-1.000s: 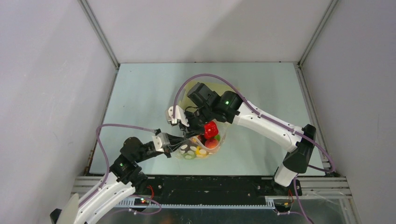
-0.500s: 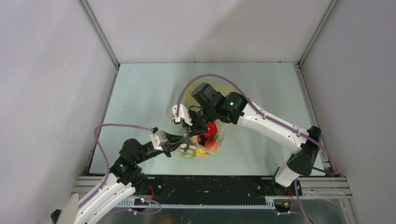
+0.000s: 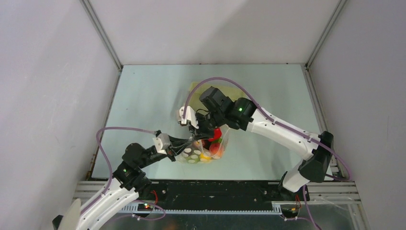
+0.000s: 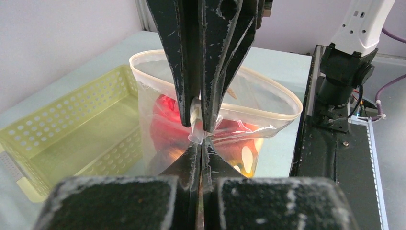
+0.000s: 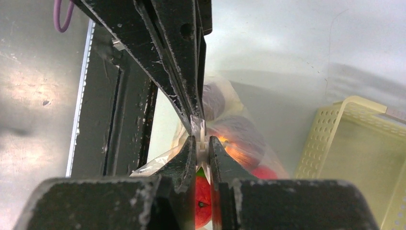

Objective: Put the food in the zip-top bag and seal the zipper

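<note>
Now, food [image 4: 163,129] bagged, my left fingers [image 4: 179,62] and right fingers [image 5: 167,52] clamp the zip-top bag's [image 4: 261,132] zipper [image 4: 258,115] (mouth gaping), which next needs pressing shut.

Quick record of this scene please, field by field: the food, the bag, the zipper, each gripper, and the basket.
food: red, orange and yellow pieces show through the plastic, inside the bag
zip-top bag: clear pouch, held up by its rim, mouth spread open
zipper: not sealed, the mouth forms an open loop
left gripper: shut on the bag's rim
right gripper: shut on the bag's rim
basket: pale yellow, latticed, beside the bag
</note>
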